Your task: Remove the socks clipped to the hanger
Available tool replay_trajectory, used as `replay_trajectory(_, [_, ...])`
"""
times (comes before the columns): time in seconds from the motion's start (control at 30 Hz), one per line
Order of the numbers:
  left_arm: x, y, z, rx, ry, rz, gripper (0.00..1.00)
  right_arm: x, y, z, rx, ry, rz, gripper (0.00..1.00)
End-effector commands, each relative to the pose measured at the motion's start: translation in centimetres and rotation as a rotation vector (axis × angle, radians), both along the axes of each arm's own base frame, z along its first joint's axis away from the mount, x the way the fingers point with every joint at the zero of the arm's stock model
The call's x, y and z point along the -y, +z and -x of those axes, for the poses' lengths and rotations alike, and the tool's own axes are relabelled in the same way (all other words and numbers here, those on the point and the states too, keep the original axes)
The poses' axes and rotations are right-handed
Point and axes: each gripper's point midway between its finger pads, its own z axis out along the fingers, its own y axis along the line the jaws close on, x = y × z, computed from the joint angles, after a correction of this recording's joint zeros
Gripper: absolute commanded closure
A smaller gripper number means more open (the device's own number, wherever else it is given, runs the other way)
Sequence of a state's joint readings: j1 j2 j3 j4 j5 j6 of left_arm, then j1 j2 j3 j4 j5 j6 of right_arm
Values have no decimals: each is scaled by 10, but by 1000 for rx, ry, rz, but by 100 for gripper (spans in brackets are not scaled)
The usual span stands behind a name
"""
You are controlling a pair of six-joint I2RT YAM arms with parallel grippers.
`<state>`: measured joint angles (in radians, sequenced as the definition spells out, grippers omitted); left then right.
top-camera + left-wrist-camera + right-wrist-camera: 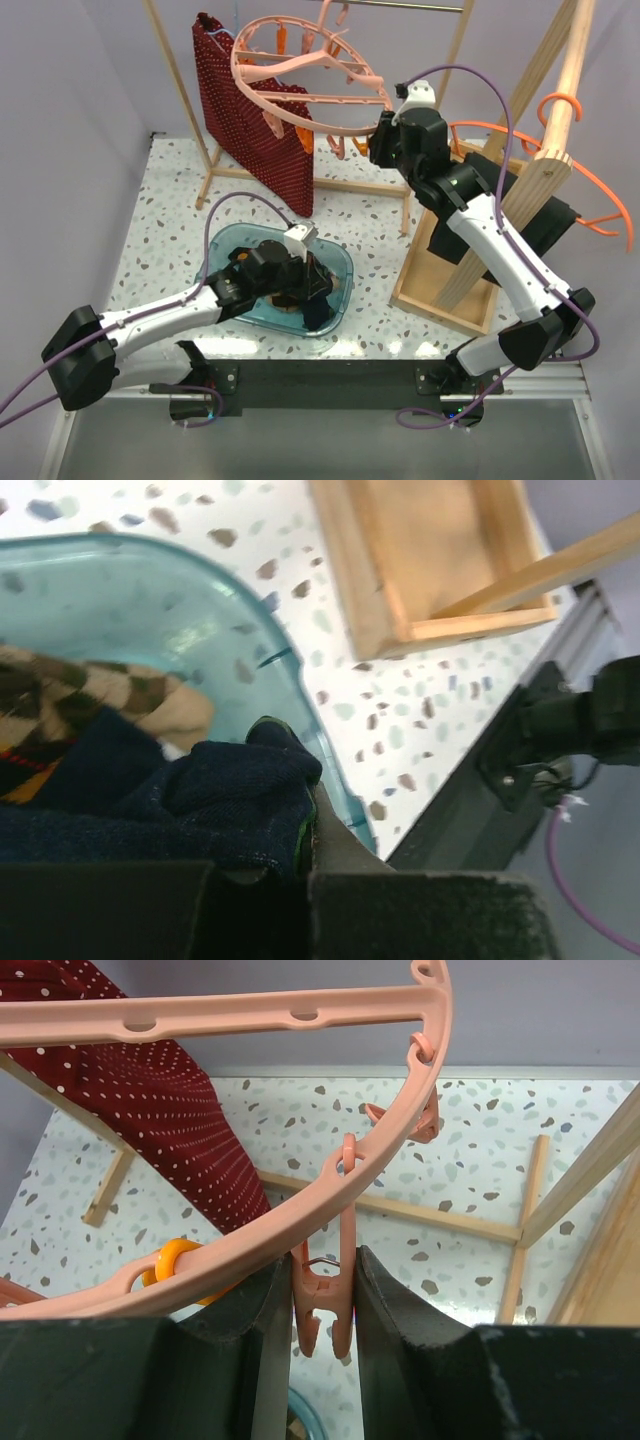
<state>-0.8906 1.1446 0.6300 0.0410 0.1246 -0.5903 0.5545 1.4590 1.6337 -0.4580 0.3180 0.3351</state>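
Right hand (322,1278), upper centre, clamps pink plastic peg (312,1315) on round salmon-pink plastic hanger (380,1147). Left hand (305,865) pinches dark navy sock (230,780) inside translucent teal tub (150,600).

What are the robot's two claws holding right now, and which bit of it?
Left claw pinches a bunched end of a navy sock. Right claw squeezes a pink peg on the hanger, by its sides.

I've got open tabletop (165,230) left of the bin (350,272), but the wooden rack (570,90) and red garment (250,110) crowd the hanger (340,99).
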Motion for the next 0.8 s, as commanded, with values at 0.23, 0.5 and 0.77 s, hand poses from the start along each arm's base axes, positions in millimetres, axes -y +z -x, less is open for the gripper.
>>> replay_trajectory(0.23, [-38,-33,-16,40,151,-169,43,9,7,17,-42,-10,-3,56])
replay_trajectory(0.5, [-26,-4,-11,113,93,-41,19,24,9,31,-85,-44,30,30])
replay_trajectory(0.77, [-15,16,-6,136,35,25,9,39,13,57,-116,-43,39,1])
